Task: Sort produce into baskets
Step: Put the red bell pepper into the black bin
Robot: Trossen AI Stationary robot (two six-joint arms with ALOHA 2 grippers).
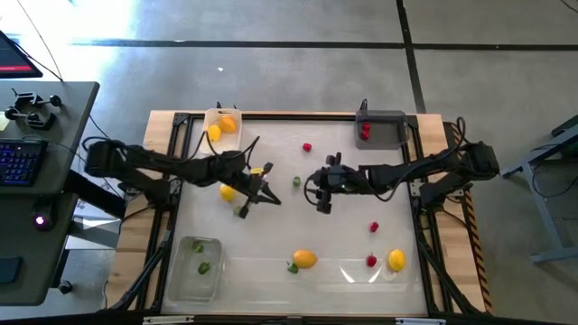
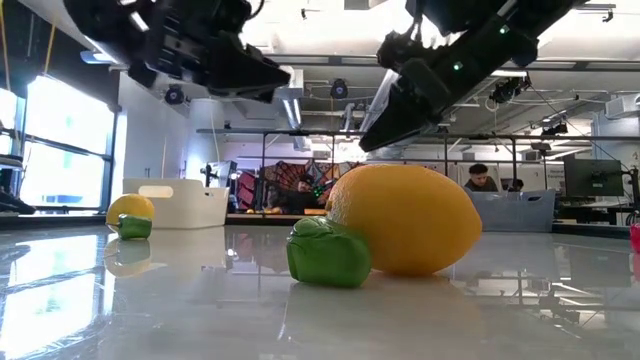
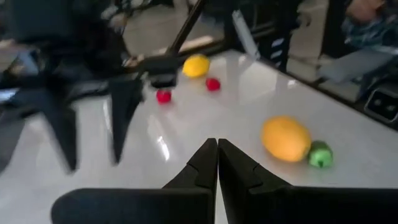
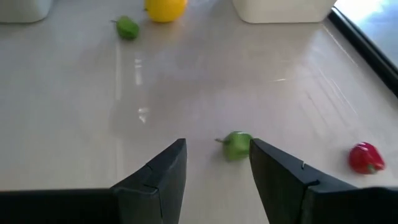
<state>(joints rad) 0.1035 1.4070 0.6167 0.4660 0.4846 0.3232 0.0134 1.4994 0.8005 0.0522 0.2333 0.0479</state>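
A desk with a keyboard stands beside the table.

On the counter, one tray sits at eleven o'clock with two fruits in it, a second tray at one o'clock holding berries, and a third tray at seven o'clock holding small pieces. A large fruit lies at six o'clock with a small piece touching it. Another fruit lies at five o'clock, a berry just beside it.

No text, label or number can be read anywhere.
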